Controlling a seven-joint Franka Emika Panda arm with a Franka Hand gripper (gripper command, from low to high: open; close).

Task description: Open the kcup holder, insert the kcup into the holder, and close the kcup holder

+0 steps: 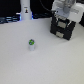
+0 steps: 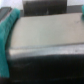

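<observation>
The kcup holder (image 1: 63, 28) is a black boxy unit with pale slots, standing on the white table at the exterior view's upper right. My gripper (image 1: 65, 15) hangs right over its top, close to or touching it; its fingers blend into the black box, so their state is unclear. The kcup (image 1: 31, 44), a tiny cup with a green top and whitish sides, stands alone on the table, well off toward the exterior view's left of the holder. The wrist view is blurred and shows a flat grey slab (image 2: 42, 32), probably the holder's top, over a dark band (image 2: 45, 67).
A white bottle-shaped object (image 1: 25, 11) stands at the back on the exterior view's left, against a dark background. The white table (image 1: 45, 62) spreads around the kcup. A teal shape (image 2: 6, 37) fills one edge of the wrist view.
</observation>
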